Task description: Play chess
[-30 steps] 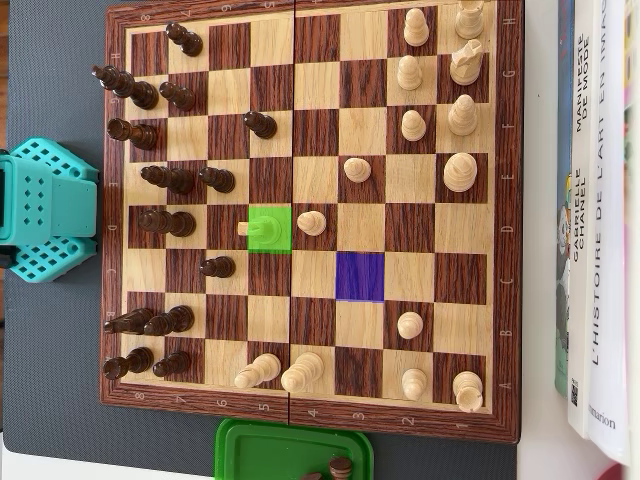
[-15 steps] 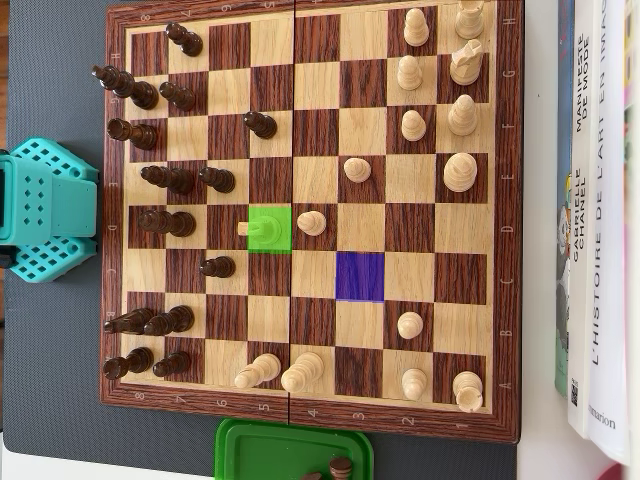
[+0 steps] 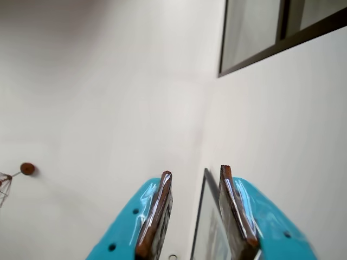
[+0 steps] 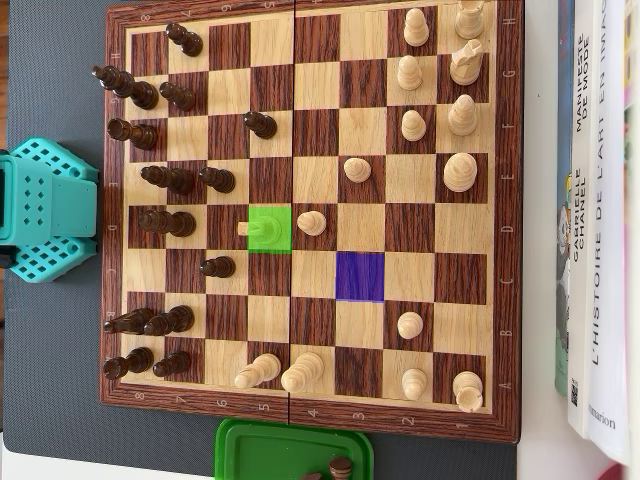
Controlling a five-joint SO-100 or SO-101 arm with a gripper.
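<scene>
- While the arm sits folded at the left edge of the overhead view, its teal base (image 4: 45, 210) is off the chessboard (image 4: 310, 412), so no piece is being moved right now.
- In the wrist view the gripper (image 3: 195, 176) points up at a pale wall and a dark window frame (image 3: 271, 40), far from any piece.
- Its 2 teal fingers (image 3: 154, 214) stand a little apart with nothing between them, so the hand is empty and loose.
- On the board, a green square (image 4: 270, 228) is lit near the middle, with a small light piece (image 4: 243, 229) peeking out at its left side.
- A blue square (image 4: 359, 276) is lit lower and to the right, and it is bare.
- I think the marked piece is meant to go from green to blue, and that move is not done yet.
- Dark pieces (image 4: 165, 180) stand mostly on the left, light pieces (image 4: 460, 172) mostly on the right, and some have left their rows, so the game looks partly played.
- A green tray (image 4: 295, 450) at the bottom holds a dark piece (image 4: 341, 466), likely taken.
</scene>
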